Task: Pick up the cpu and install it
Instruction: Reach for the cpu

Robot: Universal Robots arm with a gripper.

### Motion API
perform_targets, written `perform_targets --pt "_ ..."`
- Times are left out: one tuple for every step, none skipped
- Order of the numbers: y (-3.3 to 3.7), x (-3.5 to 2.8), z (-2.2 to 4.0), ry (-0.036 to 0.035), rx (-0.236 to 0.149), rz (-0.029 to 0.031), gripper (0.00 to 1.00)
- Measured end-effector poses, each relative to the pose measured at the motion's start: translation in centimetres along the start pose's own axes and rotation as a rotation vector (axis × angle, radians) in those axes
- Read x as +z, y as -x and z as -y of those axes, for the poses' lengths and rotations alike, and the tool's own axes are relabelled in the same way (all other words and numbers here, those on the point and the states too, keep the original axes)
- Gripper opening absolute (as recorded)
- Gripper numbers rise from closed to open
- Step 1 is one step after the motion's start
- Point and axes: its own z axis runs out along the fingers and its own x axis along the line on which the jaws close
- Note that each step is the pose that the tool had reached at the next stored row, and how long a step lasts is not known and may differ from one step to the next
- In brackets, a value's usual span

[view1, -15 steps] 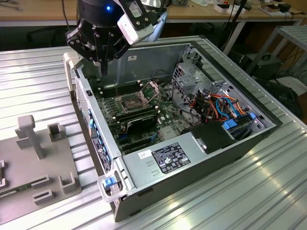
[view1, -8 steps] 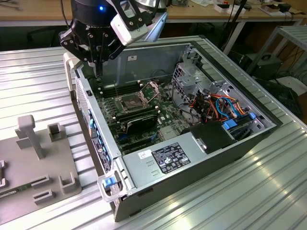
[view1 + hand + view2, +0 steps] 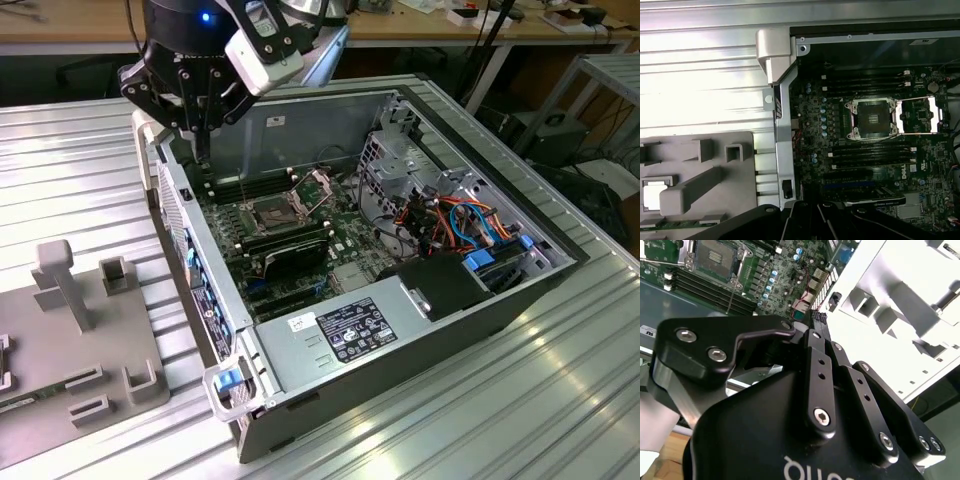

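A ribbed metal bench [image 3: 560,400] carried an open computer case [image 3: 400,380] laid on its side, so that the motherboard [image 3: 340,235] faced up and could be reached from above. In the exterior view, the robot arm [image 3: 180,30] hung over the case's corner at about 11 o'clock. Its end effector [image 3: 203,140] pointed straight down just above the case wall. It was closed, and I made out nothing held in it.

At about 8 o'clock from the case a grey fixture tray [image 3: 110,330] lay on the bench. Its recesses and posts were apparently there to keep parts at known spots. Near the board's middle the dark square socket [image 3: 272,212] was bare, its hinged metal frame [image 3: 322,185] swung up toward 2 o'clock to leave it clear for loading. In the first wrist view a small pale square, by my judgement the cpu [image 3: 654,194], sat in a tray recess, apart from the end effector and not yet installed.
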Motion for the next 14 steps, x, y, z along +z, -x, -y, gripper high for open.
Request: perform_targets --pt "-0.13 -0.01 0.01 -0.0001 0.000 -0.0001 0.11" --pt "-0.35 -0.01 0.02 0.0000 0.000 0.0000 0.11" --pt "-0.50 -0.01 0.03 0.0001 0.000 0.0000 0.11" --pt "-0.63 -0.02 0.04 0.0000 0.000 0.0000 0.11" --pt "-0.77 -0.02 0.05 0.0000 0.000 0.0000 0.11" --pt "-0.88 -0.02 0.06 0.0000 0.000 0.0000 0.11" --pt "-1.00 -0.02 0.07 0.0000 0.000 0.0000 0.11" --pt "-1.08 -0.03 0.07 0.0000 0.000 0.0000 0.11" --pt "-1.18 -0.03 0.08 0.0001 0.000 0.0000 0.11" --pt "-1.29 -0.03 0.09 0.0000 0.000 0.0000 0.11" --pt "-1.39 -0.04 0.09 0.0000 0.000 0.0000 0.11" --pt "-1.52 -0.04 0.10 0.0000 0.000 0.0000 0.11" --pt "-1.67 -0.04 0.11 0.0001 0.000 0.0001 0.11" --pt "-1.79 -0.04 0.12 0.0000 0.000 0.0001 0.11"
